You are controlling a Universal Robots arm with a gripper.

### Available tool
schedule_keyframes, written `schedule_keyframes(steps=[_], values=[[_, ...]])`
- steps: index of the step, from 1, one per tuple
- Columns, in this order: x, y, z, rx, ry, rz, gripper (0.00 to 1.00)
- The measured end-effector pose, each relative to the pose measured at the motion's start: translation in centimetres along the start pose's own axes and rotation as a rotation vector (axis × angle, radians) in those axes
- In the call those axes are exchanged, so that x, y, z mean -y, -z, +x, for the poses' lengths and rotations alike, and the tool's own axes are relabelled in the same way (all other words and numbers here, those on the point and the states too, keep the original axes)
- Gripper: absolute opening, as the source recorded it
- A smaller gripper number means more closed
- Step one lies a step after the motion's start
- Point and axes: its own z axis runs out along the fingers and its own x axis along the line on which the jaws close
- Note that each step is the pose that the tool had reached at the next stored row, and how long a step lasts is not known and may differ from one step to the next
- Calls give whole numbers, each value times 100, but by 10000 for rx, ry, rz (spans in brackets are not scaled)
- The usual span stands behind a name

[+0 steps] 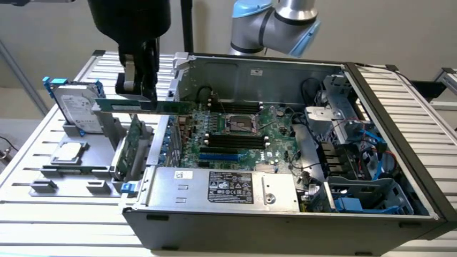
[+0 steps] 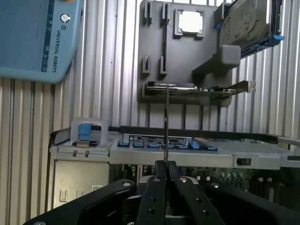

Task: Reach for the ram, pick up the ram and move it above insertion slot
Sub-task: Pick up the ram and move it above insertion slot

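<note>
Black fingers (image 1: 140, 92) clamped on long, thin green ram stick (image 1: 146, 105), lifted edge-on at 10 o'clock of black memory slots (image 1: 232, 141), w/ case wall between.

Even, soft daylight fills both views, with no hard shadows. The pale ribbed table (image 1: 400, 96) washes out toward the exterior view's left. The computer case (image 1: 286, 225) interior sits dim, its front wall nearly black. In the wrist view, the nearby gripper (image 2: 165, 171) looks dark and slightly soft.
</note>
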Motion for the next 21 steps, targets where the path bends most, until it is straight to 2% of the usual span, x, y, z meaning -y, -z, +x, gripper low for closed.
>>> schedule_keyframes(steps=[6, 15, 21], values=[[201, 15, 8, 0, 60, -6, 13], [453, 30, 6, -6, 149, -13, 13], [617, 27, -98, -6, 152, -14, 13]])
